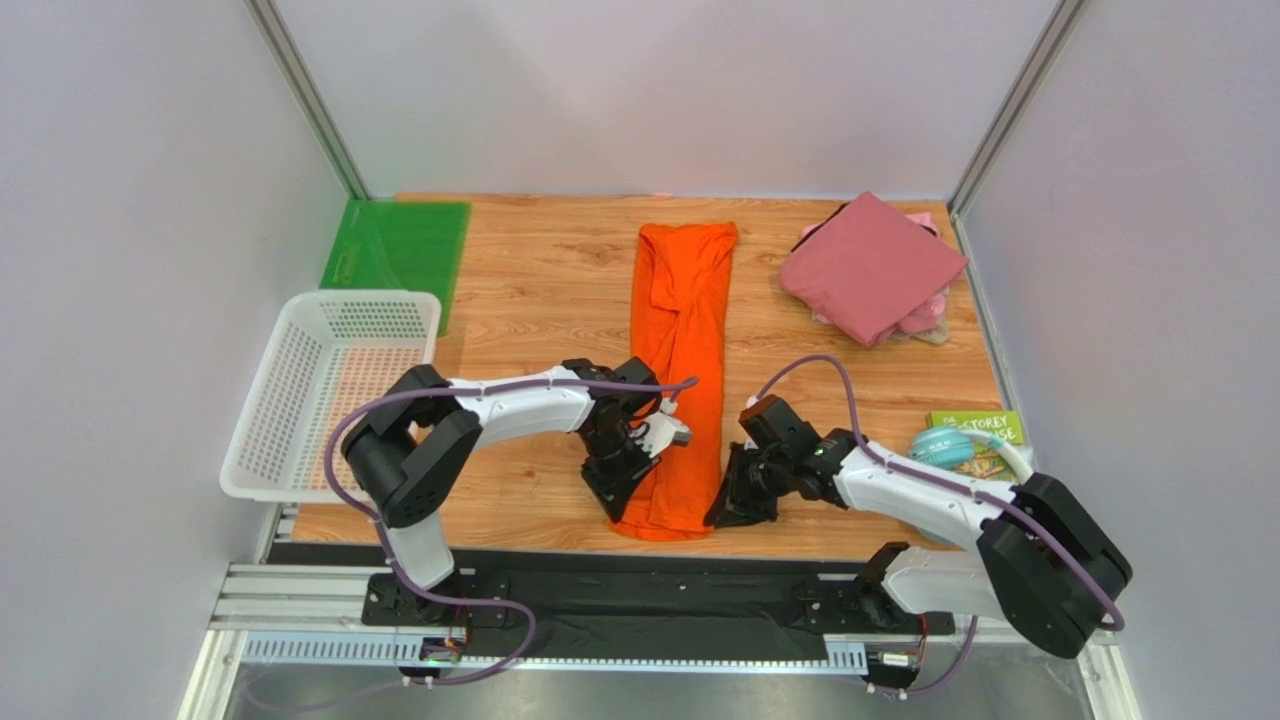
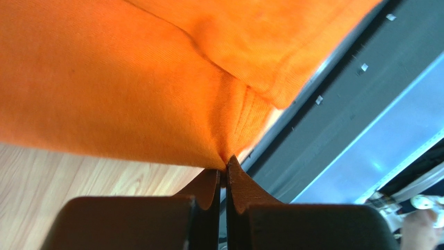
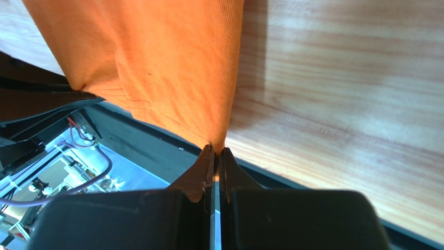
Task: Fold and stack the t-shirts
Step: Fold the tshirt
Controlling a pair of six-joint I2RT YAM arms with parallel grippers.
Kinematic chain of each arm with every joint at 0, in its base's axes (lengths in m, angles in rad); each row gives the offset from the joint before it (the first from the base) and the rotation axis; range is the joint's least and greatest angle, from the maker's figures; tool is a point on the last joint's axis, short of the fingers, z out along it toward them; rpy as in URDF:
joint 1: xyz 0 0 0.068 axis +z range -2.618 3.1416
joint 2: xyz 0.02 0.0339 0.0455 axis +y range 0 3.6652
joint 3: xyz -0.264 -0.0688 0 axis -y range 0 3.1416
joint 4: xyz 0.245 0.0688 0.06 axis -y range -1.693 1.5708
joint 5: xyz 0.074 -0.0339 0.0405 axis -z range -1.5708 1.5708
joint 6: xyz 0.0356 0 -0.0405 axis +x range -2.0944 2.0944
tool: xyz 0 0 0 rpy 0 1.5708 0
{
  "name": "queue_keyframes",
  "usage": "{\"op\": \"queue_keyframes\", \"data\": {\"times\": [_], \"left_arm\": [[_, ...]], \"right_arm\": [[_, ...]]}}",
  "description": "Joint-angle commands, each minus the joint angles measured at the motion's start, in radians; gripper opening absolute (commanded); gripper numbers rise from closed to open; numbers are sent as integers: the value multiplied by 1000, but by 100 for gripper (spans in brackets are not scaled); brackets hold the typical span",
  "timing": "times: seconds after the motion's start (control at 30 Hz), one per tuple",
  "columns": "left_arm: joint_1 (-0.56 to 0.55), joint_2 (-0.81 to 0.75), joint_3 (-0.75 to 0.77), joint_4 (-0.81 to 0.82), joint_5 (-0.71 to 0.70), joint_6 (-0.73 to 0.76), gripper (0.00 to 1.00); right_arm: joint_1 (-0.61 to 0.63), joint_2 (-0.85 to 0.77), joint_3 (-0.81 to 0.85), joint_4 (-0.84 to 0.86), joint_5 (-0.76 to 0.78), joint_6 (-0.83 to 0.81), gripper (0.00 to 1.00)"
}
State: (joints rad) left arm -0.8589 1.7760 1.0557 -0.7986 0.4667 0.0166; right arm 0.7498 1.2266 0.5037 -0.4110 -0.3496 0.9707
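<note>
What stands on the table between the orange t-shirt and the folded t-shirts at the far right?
Nothing visible does: only bare wooden table separates the orange t-shirt from the folded pink t-shirt. The left gripper and right gripper pinch the orange one's near corners.

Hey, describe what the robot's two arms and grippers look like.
The left arm and right arm both have white link shells between bulky black joints, with a purple cable looping along each. The left gripper and right gripper have dark, pointed, wedge-shaped fingers on blocky black bodies. No markings are visible.
</note>
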Motion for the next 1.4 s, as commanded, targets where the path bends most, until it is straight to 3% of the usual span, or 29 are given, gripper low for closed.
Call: {"op": "queue_keyframes", "data": {"times": [0.0,0.43,0.63,1.03,1.27,1.37], "left_arm": [[-5,-108,15,-71,44,92,0],[-6,-196,9,-264,220,209,0],[-8,-144,61,-330,308,218,4],[56,-83,204,-416,375,221,3],[210,3,142,-353,345,220,1],[231,42,119,-344,357,229,1]], "right_arm": [[6,-82,44,-64,11,-17,0],[63,-274,53,-192,21,46,0],[82,-314,90,-229,38,62,0],[22,-105,285,-242,67,-87,0],[-162,-58,363,-252,26,-179,0],[-176,-23,380,-247,12,-196,0]]}}
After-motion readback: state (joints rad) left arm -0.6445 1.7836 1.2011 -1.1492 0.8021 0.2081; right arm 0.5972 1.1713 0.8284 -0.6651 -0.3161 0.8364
